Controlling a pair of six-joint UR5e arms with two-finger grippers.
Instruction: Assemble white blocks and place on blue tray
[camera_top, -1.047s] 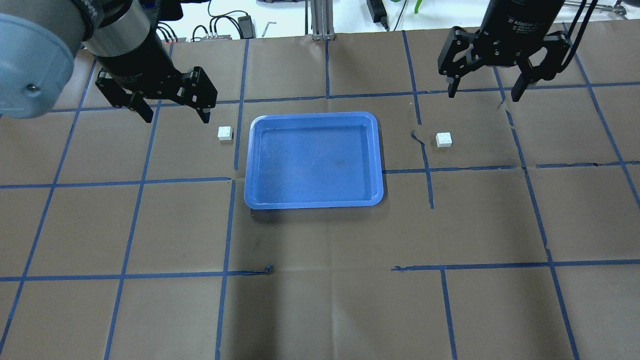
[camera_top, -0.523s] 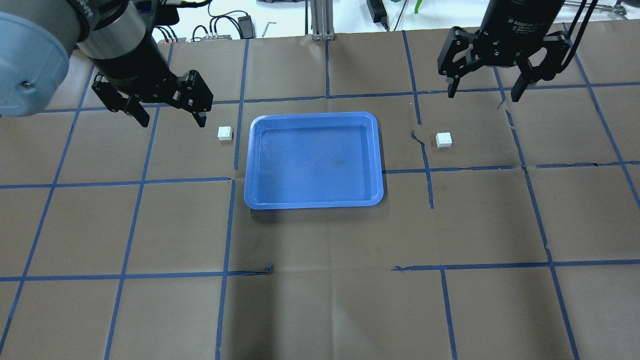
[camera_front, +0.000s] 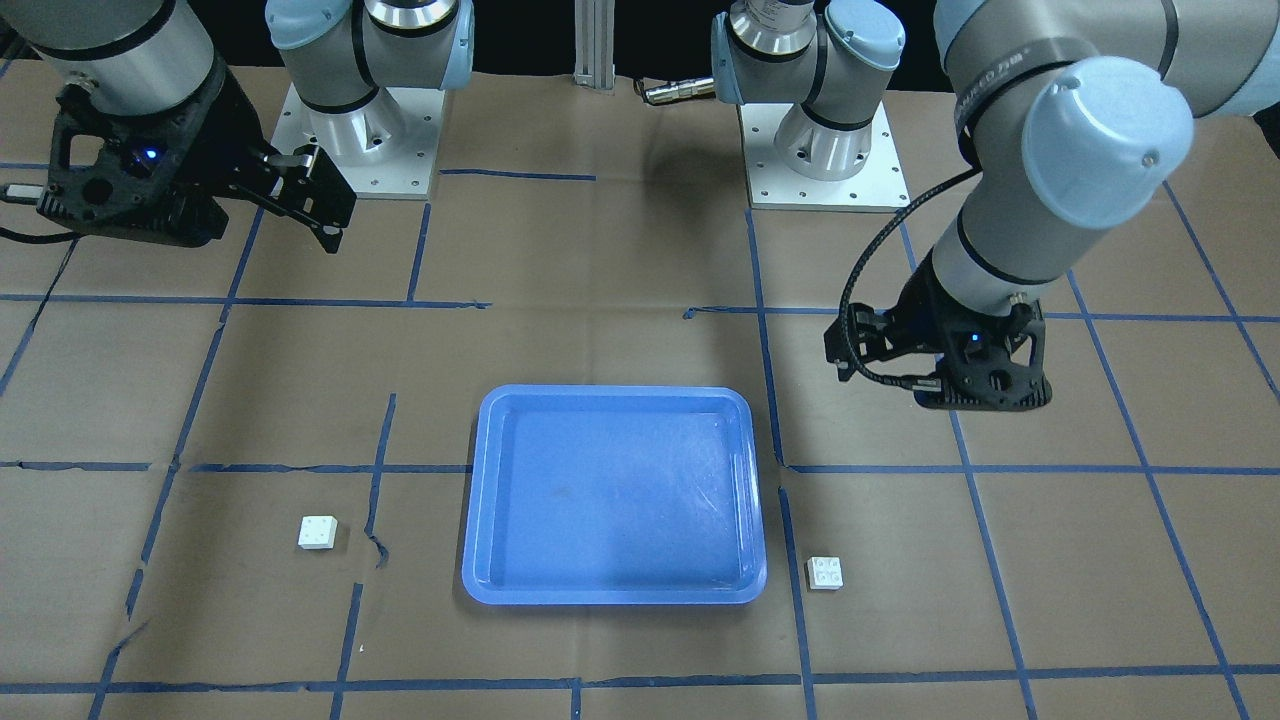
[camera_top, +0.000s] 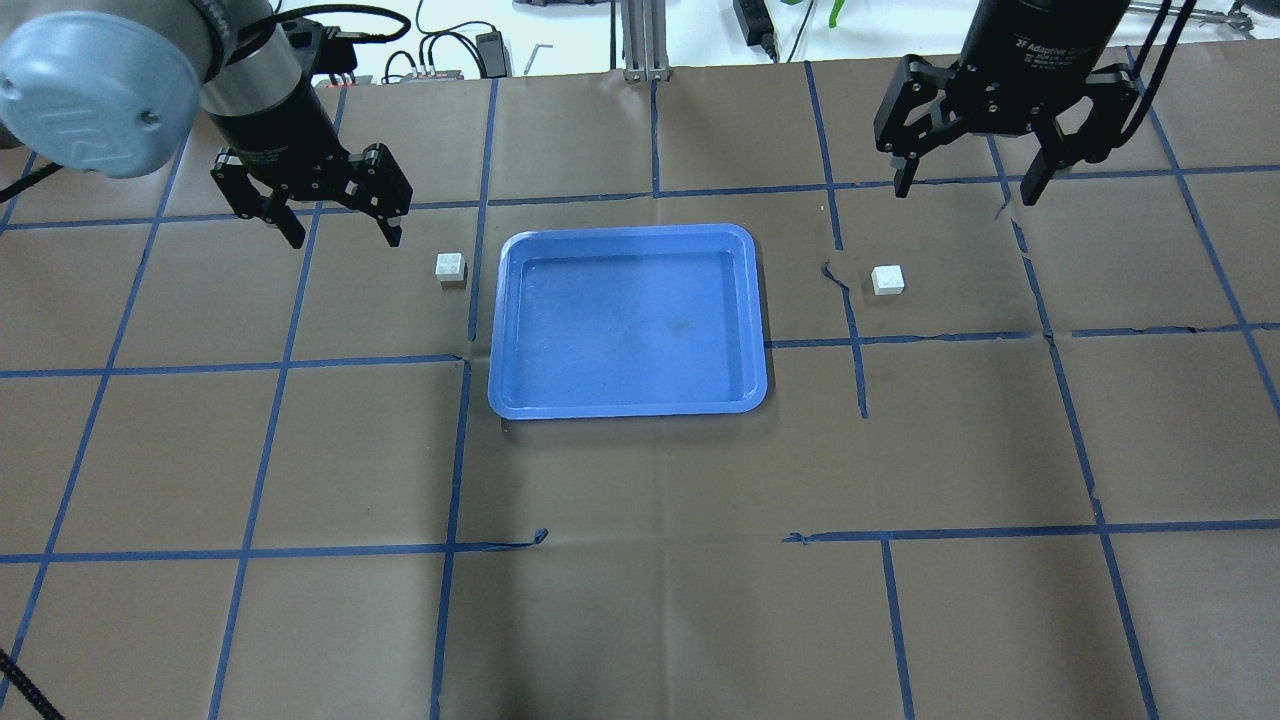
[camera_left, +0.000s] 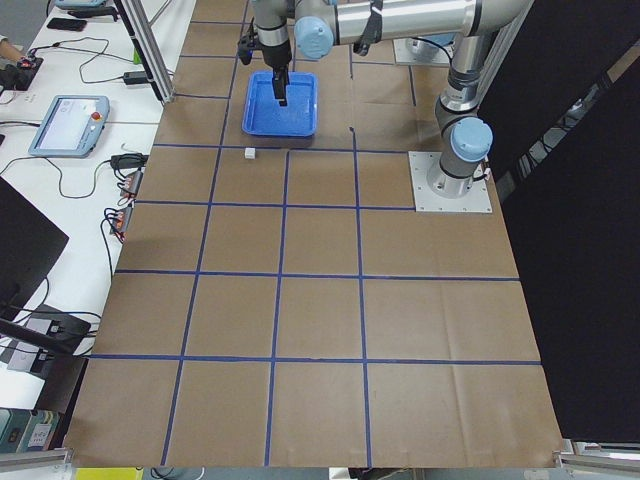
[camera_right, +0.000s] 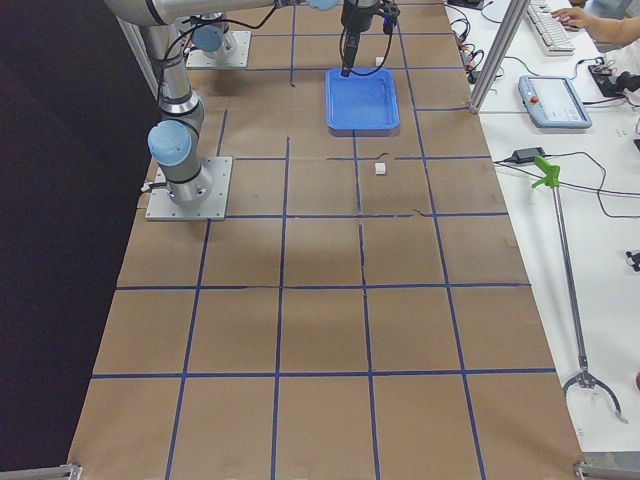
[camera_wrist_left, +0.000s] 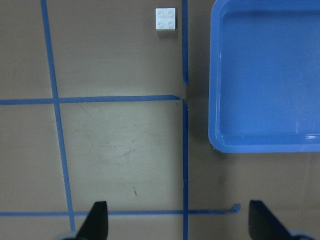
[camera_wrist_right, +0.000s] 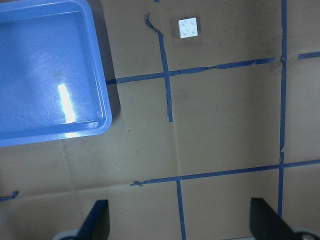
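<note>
White blocks (camera_top: 451, 267), studded squares, glossy blue tray (camera_top: 627, 320)

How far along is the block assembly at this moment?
Nothing is done: one white block lies left of the blue tray, the other white block right of it, unjoined; the tray holds nothing. Left gripper and right gripper are open, holding nothing. Remaining: grasping, joining, placing.

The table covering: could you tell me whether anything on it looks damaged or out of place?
The blue tape is torn and ragged beside the right white block, with a curled loose end between the blue tray and robot. Tray and left white block look intact.
</note>
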